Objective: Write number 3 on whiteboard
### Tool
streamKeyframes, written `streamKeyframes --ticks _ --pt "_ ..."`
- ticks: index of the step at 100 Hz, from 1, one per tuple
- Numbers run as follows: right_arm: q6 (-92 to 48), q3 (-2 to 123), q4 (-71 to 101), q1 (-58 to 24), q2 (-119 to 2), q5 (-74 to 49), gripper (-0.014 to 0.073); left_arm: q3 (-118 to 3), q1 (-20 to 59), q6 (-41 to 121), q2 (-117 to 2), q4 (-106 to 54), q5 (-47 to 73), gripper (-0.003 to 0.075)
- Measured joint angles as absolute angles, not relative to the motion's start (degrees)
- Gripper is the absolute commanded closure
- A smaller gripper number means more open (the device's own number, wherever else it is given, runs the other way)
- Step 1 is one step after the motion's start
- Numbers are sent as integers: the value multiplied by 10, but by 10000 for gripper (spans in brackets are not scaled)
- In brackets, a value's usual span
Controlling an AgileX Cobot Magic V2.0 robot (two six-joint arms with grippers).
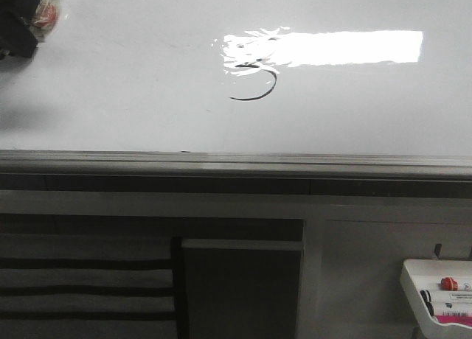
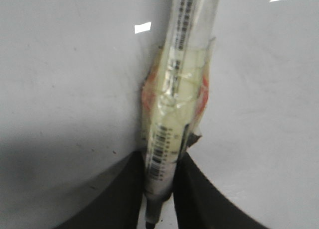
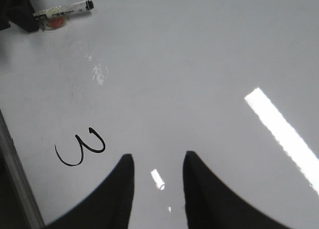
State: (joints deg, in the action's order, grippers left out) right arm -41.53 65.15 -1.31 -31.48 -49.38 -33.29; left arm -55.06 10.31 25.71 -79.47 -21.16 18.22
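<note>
Number 3 [image 3: 79, 150]: drawn mid-whiteboard [image 1: 110, 96], both curves present. Left gripper [image 2: 159, 189]: clamped on taped marker [image 2: 174, 109], tip off to the far left corner. Right gripper [image 3: 158, 189]: parted, empty. Step: writing judged finished; next, stow marker

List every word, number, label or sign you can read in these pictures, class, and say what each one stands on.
"3": hand-drawn in black on the whiteboard, the number 3 being whole in the right wrist view and its top lost in glare in the front view.
Barcode and print on the marker held by the left gripper: too blurred to read.
Labels on the markers in the tray: too small to read.
</note>
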Motion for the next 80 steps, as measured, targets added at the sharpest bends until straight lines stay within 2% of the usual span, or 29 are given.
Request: streamKeyframes --ticks 11,29,47,63,80 --pt "-415 651 -13 -315 -494 -329 394 -551 103 257 -795 -208 187 363" --pt "-415 651 -13 -315 -494 -318 394 -551 103 257 -795 -208 194 262" --pt "-384 651 -13 -315 -494 -321 394 -551 103 256 -788 -208 201 253" --pt "-314 651 -13 -315 -478 -388 394 -551 103 256 -715 -206 253 253" --pt "-99 651 -53 -315 -440 -484 394 -551 103 256 -582 -204 336 253"
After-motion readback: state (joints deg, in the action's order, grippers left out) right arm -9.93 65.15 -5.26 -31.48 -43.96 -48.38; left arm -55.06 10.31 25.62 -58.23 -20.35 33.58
